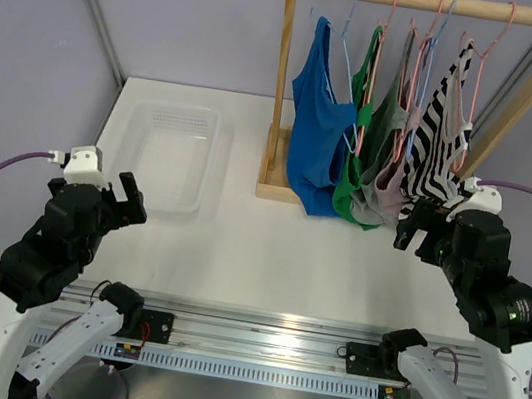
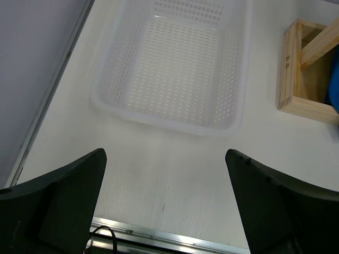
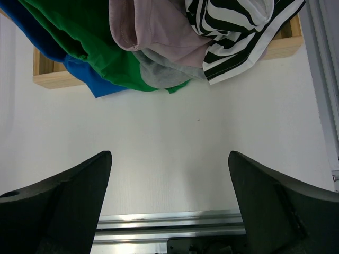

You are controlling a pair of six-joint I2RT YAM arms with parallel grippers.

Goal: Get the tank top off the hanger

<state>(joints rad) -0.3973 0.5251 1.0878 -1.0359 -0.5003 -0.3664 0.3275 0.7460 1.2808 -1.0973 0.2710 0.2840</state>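
The left arm is seen held high over the white surface [image 1: 268, 251], the left fingers [image 1: 131, 199] spread wide apart and pointed toward a translucent white perforated plastic basket [image 1: 177, 111]. The right arm is raised, the right fingers [image 1: 416, 226] likewise held apart, close to the hem of a black-and-white striped tank top [image 1: 441, 151], which is hung beside blue, green, grey and pink ones on a wooden rack [image 1: 283, 61].

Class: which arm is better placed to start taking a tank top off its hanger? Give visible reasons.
Right, probably: the right pincer, open, sits near the striped tank top; the left pincer faces the basket, away from the rack.
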